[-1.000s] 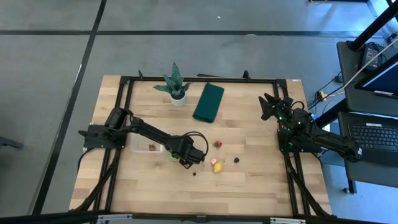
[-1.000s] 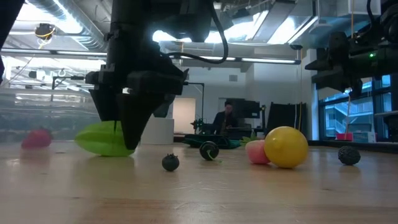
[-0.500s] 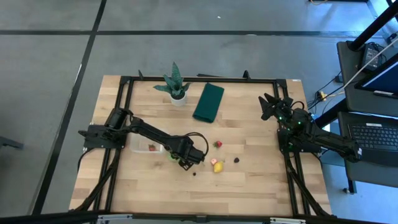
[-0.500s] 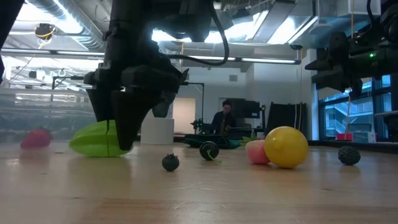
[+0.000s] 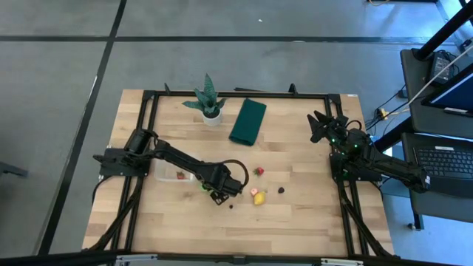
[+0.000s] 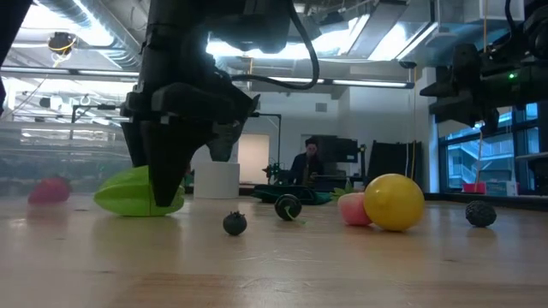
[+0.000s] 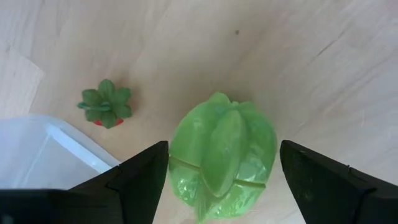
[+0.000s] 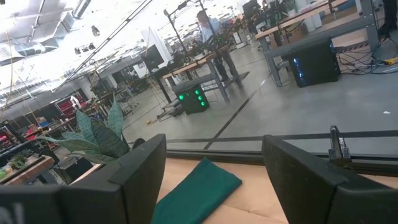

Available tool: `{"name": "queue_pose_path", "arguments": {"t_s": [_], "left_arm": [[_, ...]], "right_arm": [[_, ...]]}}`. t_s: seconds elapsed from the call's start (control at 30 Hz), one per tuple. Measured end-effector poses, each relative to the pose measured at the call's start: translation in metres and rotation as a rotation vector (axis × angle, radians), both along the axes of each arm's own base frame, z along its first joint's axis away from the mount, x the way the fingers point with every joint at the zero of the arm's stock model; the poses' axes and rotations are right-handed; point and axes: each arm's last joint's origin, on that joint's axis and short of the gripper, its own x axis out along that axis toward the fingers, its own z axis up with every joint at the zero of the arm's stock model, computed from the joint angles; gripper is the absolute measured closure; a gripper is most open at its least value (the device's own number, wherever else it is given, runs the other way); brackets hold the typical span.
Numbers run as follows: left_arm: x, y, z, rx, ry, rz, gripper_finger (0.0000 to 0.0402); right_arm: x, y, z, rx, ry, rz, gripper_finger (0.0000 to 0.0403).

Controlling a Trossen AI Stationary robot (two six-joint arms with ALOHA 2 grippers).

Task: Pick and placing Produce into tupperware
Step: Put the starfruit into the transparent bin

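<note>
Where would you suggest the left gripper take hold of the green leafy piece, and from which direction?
From straight above, across its rounded middle. The green leafy piece lies flat on the table, and the left gripper is open with a finger on each side, so closing there should pinch its bulging ribbed body squarely.

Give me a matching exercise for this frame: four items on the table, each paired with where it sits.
Items:
1. green leafy piece
2. yellow ball
3. green cloth
4. clear container

Places:
A. far side, beside the potted plant
B. between the open jaws of the left gripper
C. under the left arm, a red piece inside
D. mid-table, against a pink piece

Pairs: 1-B, 2-D, 3-A, 4-C
</note>
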Motion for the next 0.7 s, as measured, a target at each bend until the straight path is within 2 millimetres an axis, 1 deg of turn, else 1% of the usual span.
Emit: {"name": "queue_pose_path", "arguments": {"t_s": [0.1,0.37,0.43,0.53,0.7], "left_arm": [[0.0,0.0002,0.0,-0.005,0.001,0.001,0.0118],[-0.0001,-0.0001,0.0002,-0.012,0.003,0.001,0.0174],[-0.0001,0.0,0.0002,-0.011,0.003,0.002,0.0183],[-0.0001,0.0,0.0002,-0.011,0.003,0.002,0.0184],[-0.0001,-0.0001,0.0002,-0.022,0.005,0.004,0.0176]], "right_arm": [[0.0,0.0,0.0,0.0,0.0,0.0,0.0136],[0.0,0.0,0.0,0.0,0.0,0.0,0.0136],[0.0,0.0,0.0,0.0,0.0,0.0,0.0136],[0.0,0.0,0.0,0.0,0.0,0.0,0.0136],[0.0,0.0,0.0,0.0,0.0,0.0,0.0136]]}}
